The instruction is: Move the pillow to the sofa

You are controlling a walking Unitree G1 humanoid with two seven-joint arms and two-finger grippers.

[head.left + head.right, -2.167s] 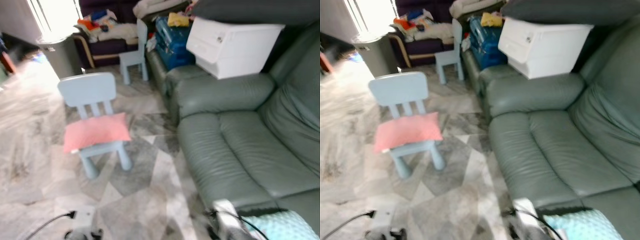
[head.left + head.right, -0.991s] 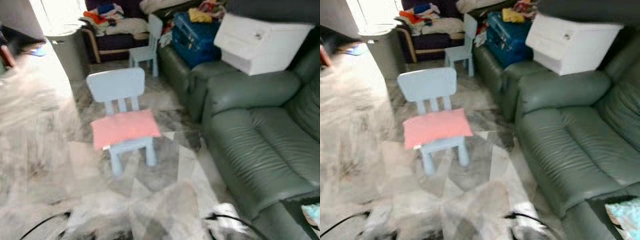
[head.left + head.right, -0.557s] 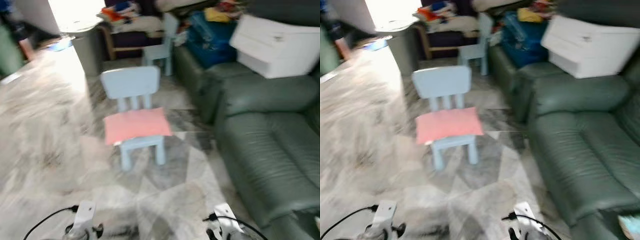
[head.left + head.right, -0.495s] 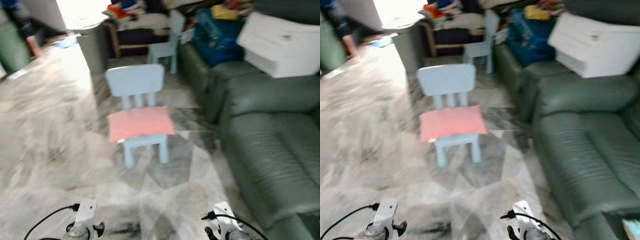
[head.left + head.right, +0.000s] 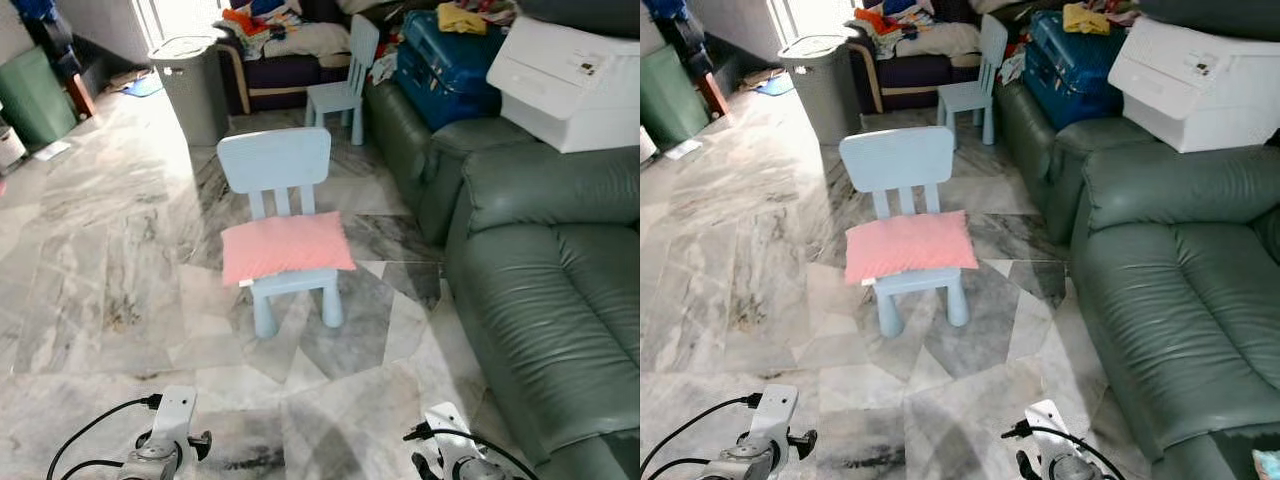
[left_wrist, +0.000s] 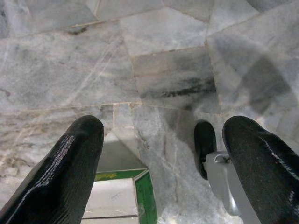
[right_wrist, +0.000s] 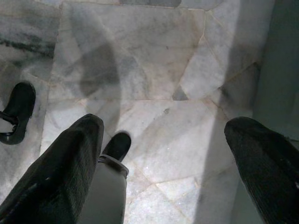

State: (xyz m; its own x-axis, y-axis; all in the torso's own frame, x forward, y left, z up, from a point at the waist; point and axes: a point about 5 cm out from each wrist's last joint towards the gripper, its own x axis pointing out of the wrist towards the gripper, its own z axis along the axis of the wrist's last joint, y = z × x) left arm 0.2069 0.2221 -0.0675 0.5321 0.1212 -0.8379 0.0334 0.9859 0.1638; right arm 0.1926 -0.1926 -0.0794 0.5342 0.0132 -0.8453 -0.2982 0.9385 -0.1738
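Observation:
A pink pillow lies flat on the seat of a small light-blue child's chair standing on the marble floor ahead of me. The grey-green leather sofa runs along the right side, a turquoise pillow on its near end. Both arms hang low at the bottom edge of the eye views. In the left wrist view my left gripper is open, fingers wide apart over the floor tiles. In the right wrist view my right gripper is open too, fingers spread above the floor beside the sofa's base.
A white printer-like box sits on the sofa's far armrest, with a blue suitcase behind it. A second blue chair, a grey bin and a cluttered dark couch stand at the back. A green bin stands far left.
The camera has swung and steadied: the chair with the pillow now sits nearer the middle, sharp instead of blurred. The pillow has not moved on the chair.

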